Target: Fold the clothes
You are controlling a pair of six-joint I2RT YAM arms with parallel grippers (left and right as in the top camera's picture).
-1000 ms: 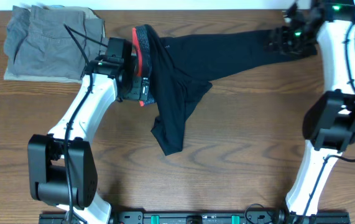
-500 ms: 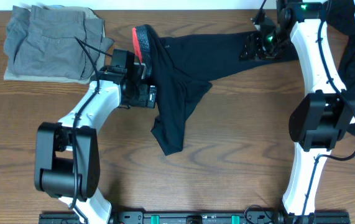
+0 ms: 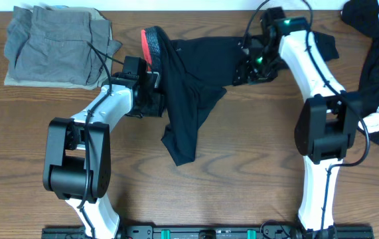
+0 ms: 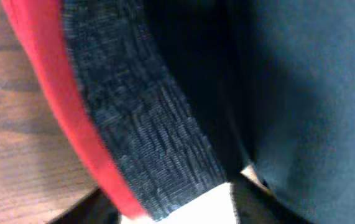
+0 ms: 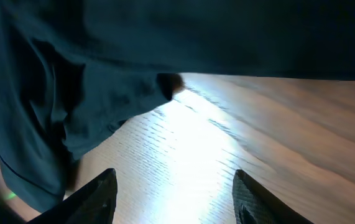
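1. The long black garment [image 3: 192, 73] lies along the far edge of the table [image 3: 242, 166], about midway. Its grey-and-red waistband [image 3: 151, 41] is at the left end, and one leg trails toward the near edge.
2. The step in hand looks like moving the empty right gripper toward the garment's middle, the outstretched leg staying put.
3. The right gripper [image 3: 245, 70] hovers near the garment's middle. In the wrist view its fingertips [image 5: 99, 193] stand wide apart over bare wood, with nothing between them and the cloth lying just beyond.
4. The left gripper [image 3: 154, 96] sits against the waistband. Its wrist view is filled with blurred grey band [image 4: 146, 124] and red edging [image 4: 59, 106], so I cannot tell whether it pinches the cloth.
5. Next, the right gripper probably needs to reach the cloth by the trailing leg, then the trailing leg needs gathering.
6. A second ago the leg stretched toward the far-right corner with the right arm at its end. That arm has since swung in to the middle, but the leg still stretches as far.
7. Folded grey clothes [image 3: 53, 43] sit in the far-left corner, and a dark-and-white heap [image 3: 375, 63] lies by the right edge.
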